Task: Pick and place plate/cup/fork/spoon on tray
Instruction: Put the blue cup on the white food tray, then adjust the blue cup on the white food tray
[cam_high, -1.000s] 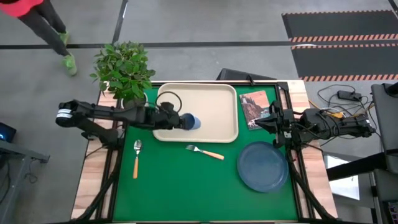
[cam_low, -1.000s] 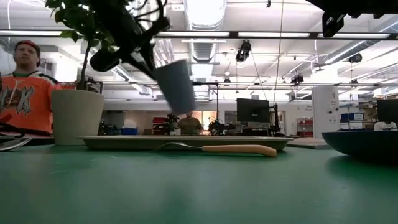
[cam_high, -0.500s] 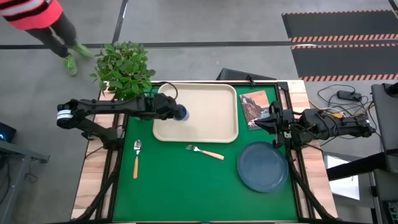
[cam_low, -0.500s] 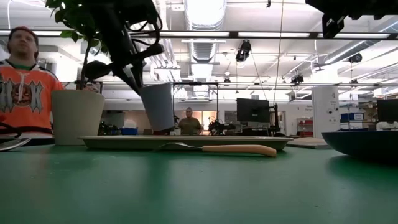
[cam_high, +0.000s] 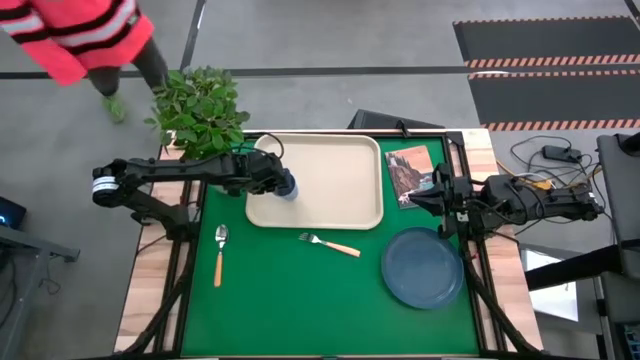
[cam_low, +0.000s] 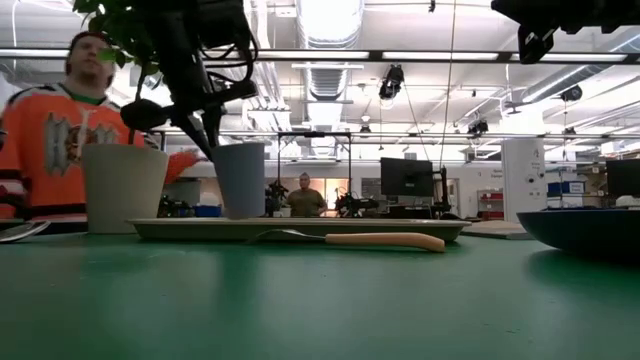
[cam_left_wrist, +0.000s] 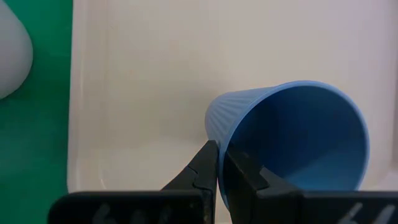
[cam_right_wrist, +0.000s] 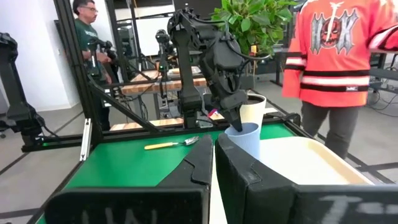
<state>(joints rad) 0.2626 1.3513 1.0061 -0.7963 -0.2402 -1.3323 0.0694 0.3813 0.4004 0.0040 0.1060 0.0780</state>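
The cup (cam_high: 288, 185) is shown upright on the tray (cam_high: 340, 185), near the tray's left edge, with the left gripper (cam_high: 275, 180) clamped on its rim, one finger outside the ribbed wall and one inside. In the low view the cup's base (cam_low: 240, 181) appears level with the tray floor, so the placing step is judged to be nearly complete, with only release remaining. The cup wall (cam_left_wrist: 280, 137) is seen pinched thinly in the left wrist view.

The right gripper (cam_high: 438, 198) is held idle at the table's right side, beside the booklet (cam_high: 407, 171), its fingers drawn together on nothing. The plate (cam_high: 422, 267), fork (cam_high: 331, 244) and spoon (cam_high: 220, 252) lie on the green mat, off the tray, not yet moved.

Risks are judged as follows. If the fingers are lifted before being fully parted, the light cup may be dragged up or tipped by the inner finger. A sideways withdrawal could topple it toward the tray lip or against the white plant pot (cam_low: 124, 187) just beyond. Its corner position also leaves the plate limited clearance later.
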